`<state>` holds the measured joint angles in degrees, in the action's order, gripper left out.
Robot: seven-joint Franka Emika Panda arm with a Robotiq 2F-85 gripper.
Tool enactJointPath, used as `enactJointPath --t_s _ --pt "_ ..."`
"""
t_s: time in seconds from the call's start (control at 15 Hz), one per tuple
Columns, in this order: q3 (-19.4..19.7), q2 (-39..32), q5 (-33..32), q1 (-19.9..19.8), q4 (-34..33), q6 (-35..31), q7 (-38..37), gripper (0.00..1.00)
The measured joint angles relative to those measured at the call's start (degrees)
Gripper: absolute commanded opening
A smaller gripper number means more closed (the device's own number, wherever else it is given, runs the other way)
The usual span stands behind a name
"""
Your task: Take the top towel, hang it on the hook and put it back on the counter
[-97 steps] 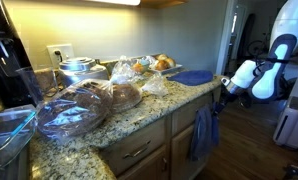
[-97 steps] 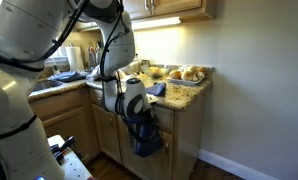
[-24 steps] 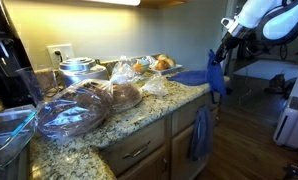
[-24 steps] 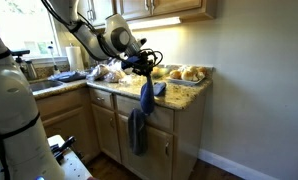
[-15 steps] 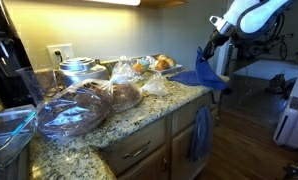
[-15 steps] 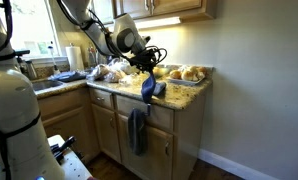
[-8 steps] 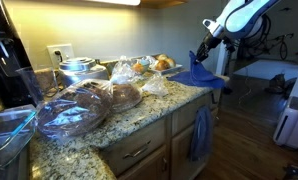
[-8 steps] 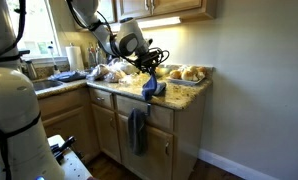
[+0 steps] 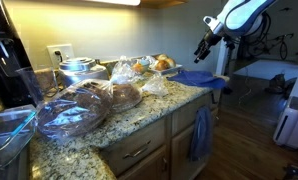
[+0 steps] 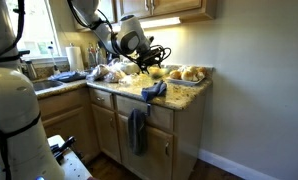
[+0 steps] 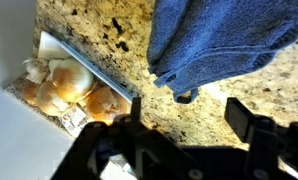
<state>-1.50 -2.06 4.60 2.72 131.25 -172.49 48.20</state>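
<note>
The top towel [image 9: 199, 78] is a bright blue cloth lying crumpled at the end of the speckled granite counter [image 9: 139, 115], partly over its edge. In an exterior view the towel [image 10: 154, 90] sits above the cabinet front. My gripper [image 9: 202, 48] hovers just above it, open and holding nothing. In the wrist view the towel [image 11: 224, 40] fills the top right on the counter [image 11: 99, 30]. My gripper [image 11: 184, 115] shows two dark fingers spread wide with bare granite between them.
A duller blue towel [image 9: 201, 133] hangs on the cabinet front below the counter end, also visible in an exterior view [image 10: 137, 130]. A tray of onions [image 11: 64, 88] lies beside the towel. Bagged bread [image 9: 124, 95] and glass bowls [image 9: 64, 112] crowd the counter.
The gripper has opened and let go of the towel, which has dropped from hanging in the fingers to lying on the counter. The gripper has lifted above it.
</note>
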Motion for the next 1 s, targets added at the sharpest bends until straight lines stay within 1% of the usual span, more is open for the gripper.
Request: enactJointPath --t_s 0.13,0.33,1.0 --pt "0.63 0.25 -1.14 -0.01 0.00 0.38 -0.89 1.00" --pt "1.99 1.00 -4.31 -0.09 0.01 2.34 -4.48 1.00" --pt "2.20 1.67 -4.66 -0.28 0.20 2.94 -4.94 1.00"
